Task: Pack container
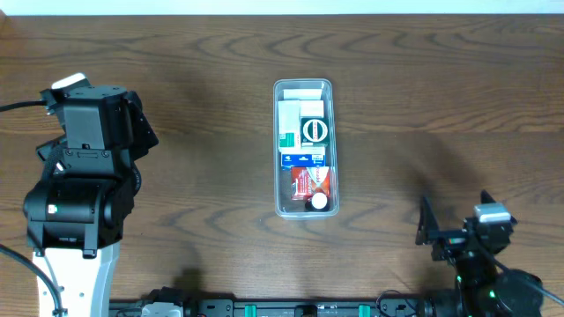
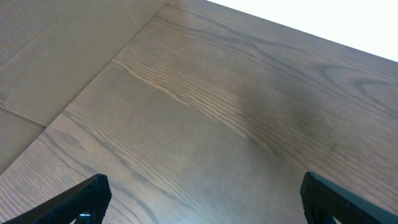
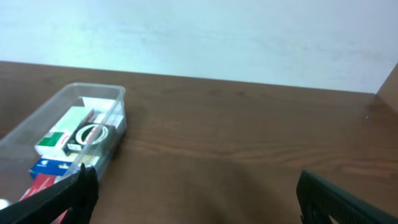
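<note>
The container [image 1: 278, 132] is a long clear plastic tray standing in the middle of the table, filled with several small boxes in white, green, blue and red. It also shows at the left of the right wrist view [image 3: 118, 93]. My left gripper [image 2: 202, 199] is open and empty over bare table at the far left, well away from the container. My right gripper [image 3: 196, 196] is open and empty at the front right, with the container off its left finger. In the overhead view the left arm [image 1: 84, 167] and the right gripper [image 1: 458, 231] are both apart from the container.
The wooden table [image 1: 441, 106] reaches a white wall at the back. A lighter floor or panel [image 2: 37, 56] shows past the table edge in the left wrist view. Equipment with cables [image 1: 308, 308] lines the front edge.
</note>
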